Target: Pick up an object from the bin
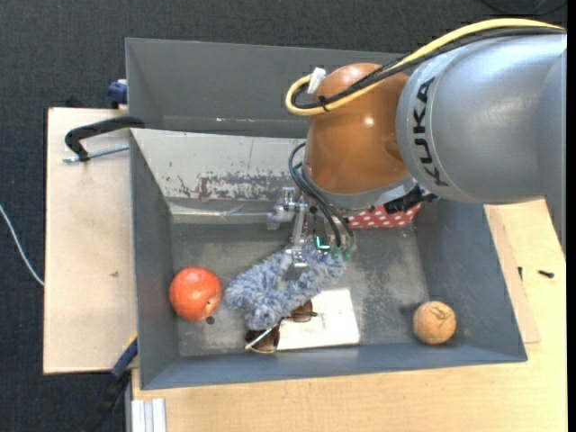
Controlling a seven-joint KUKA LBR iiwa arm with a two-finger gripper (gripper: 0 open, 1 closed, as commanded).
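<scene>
Six loose things lay in the grey metal bin [151,268]. Nearest, at about 6 o'clock by the front wall, a pair of brown sunglasses [270,333] rested partly on a flat white card [331,324], which reached out to their right. At 4 o'clock, well apart from the rest, sat a round tan ball [435,322] with a mark on its top. At 8 o'clock sat a red-orange fruit [194,293], like an apple or a tomato, just beside the left end of a blue-grey fuzzy cloth [268,293]. That cloth stretched from 7 o'clock up toward the centre of the floor, its near edge touching the sunglasses and the card. The gripper [299,255] stood at the cloth's far end, at the centre of the bin, its tip down at the pile; whether it was open or closed could not be told. Beyond it, at 1 o'clock, a red-and-white dotted item [382,215] showed partly from under the arm's orange cover [355,138], over which a yellow cable [468,34] looped.
</scene>
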